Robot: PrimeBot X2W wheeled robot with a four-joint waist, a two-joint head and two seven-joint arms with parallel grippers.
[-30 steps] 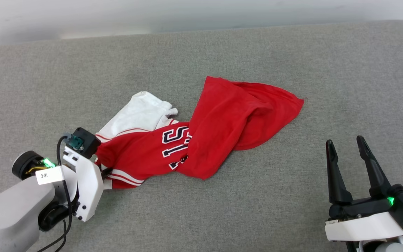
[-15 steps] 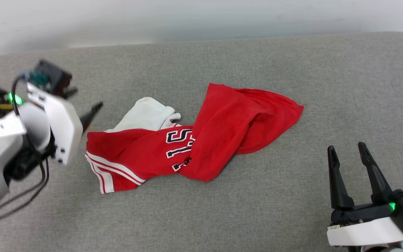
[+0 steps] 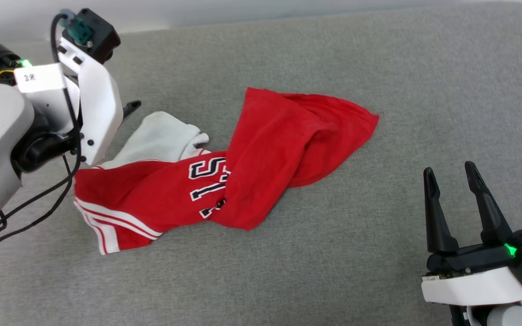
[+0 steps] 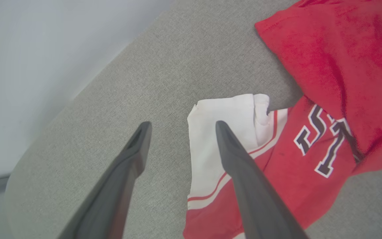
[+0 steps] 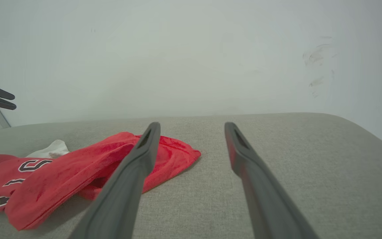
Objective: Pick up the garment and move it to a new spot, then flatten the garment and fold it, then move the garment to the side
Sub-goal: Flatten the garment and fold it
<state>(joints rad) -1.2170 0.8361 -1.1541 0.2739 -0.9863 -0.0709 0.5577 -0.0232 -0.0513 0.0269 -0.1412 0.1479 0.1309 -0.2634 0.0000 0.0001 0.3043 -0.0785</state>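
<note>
The garment [image 3: 283,145] lies crumpled on the grey padded surface [image 3: 379,68], its red body folded over itself. A white sleeve [image 3: 161,136] sticks out at the far left. Part of the black lettering [image 3: 206,181] shows, and the striped trim [image 3: 107,226] lies at the near left end. My left gripper [image 3: 127,108] hangs raised over the sleeve. In the left wrist view the left gripper [image 4: 181,124] is open and empty, with the sleeve [image 4: 221,132] below one finger. My right gripper [image 3: 448,168] stands open and empty at the near right, apart from the garment [image 5: 78,166].
The grey surface [image 5: 310,149] stretches wide on the right and toward the front. A pale wall [image 5: 191,59] rises behind its rounded far edge. My left arm's cable [image 3: 25,203] dangles over the near left side.
My left gripper has let go of the garment's striped end, opened, and risen to above the white sleeve. The striped end now lies spread out. The head camera has shifted slightly.
</note>
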